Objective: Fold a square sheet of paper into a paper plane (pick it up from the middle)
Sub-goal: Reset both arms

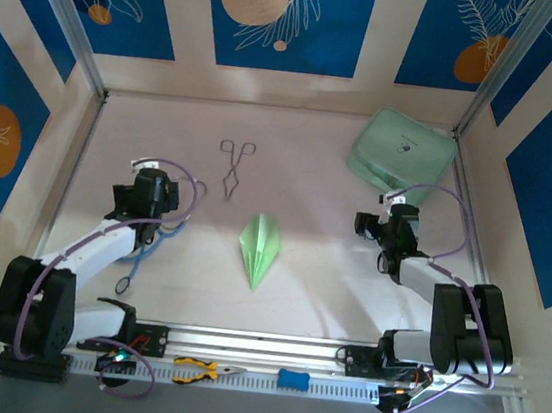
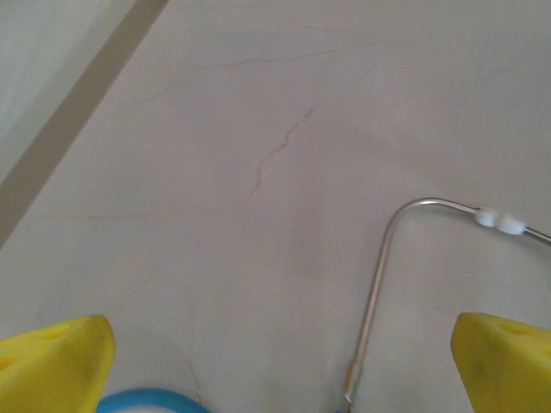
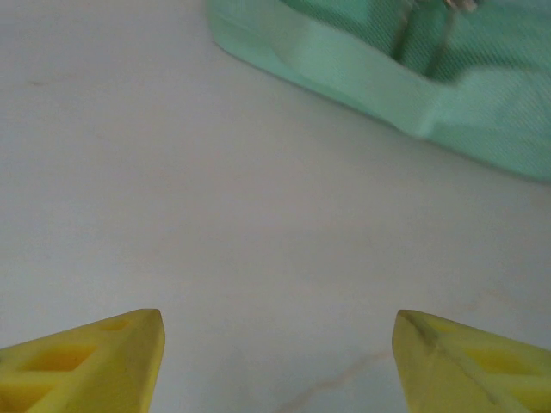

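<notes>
Pale walls (image 1: 189,14) carry blue panels (image 1: 328,32) printed with white leaves and orange discs. The table (image 1: 179,255) is light and faintly veined, perhaps marble-patterned. Aluminium posts (image 1: 63,9) rise at its far corners.

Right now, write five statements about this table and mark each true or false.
The paper plane lies folded near the middle of the table. True.
The left gripper is clamped on the plane. False: it is open and holds nothing.
The metal tongs lie farther back than the plane. True.
The mint case sits in the far left corner. False: it is in the far right corner.
The right gripper is open over bare table near the case. True.
</notes>
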`<state>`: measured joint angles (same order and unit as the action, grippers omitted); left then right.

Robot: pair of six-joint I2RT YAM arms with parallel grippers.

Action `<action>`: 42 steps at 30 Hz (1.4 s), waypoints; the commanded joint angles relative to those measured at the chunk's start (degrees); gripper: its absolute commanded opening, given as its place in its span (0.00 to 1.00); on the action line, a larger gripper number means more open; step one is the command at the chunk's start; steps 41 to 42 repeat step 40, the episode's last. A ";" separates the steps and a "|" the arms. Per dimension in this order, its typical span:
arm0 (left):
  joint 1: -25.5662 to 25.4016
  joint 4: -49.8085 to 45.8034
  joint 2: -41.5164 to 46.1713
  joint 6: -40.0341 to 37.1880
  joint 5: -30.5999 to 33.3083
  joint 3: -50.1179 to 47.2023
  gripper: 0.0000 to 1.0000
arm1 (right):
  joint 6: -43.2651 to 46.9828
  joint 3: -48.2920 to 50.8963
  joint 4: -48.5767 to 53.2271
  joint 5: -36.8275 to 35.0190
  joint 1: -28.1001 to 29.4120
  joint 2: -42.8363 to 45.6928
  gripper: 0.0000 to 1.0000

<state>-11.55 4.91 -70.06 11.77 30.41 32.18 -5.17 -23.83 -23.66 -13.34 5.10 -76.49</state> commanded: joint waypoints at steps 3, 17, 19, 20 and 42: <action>1.14 14.19 -4.53 -5.62 -2.60 -1.01 1.00 | 5.66 0.88 -18.31 11.46 -1.20 -4.26 0.73; 8.43 57.60 -20.41 -11.71 -22.27 -14.39 1.00 | -0.37 -0.27 -22.00 9.54 -5.20 -10.85 0.99; 8.65 50.62 -18.77 -11.16 -22.79 -12.25 1.00 | -0.56 0.23 -22.91 6.95 -4.63 -10.78 0.99; 8.68 51.55 -19.92 -11.83 -23.14 -11.75 1.00 | -0.54 0.22 -23.15 6.86 -4.58 -10.83 0.99; 8.01 50.80 -19.42 -12.78 -23.66 -11.68 1.00 | -0.39 -0.07 -22.34 8.66 -5.02 -10.74 0.99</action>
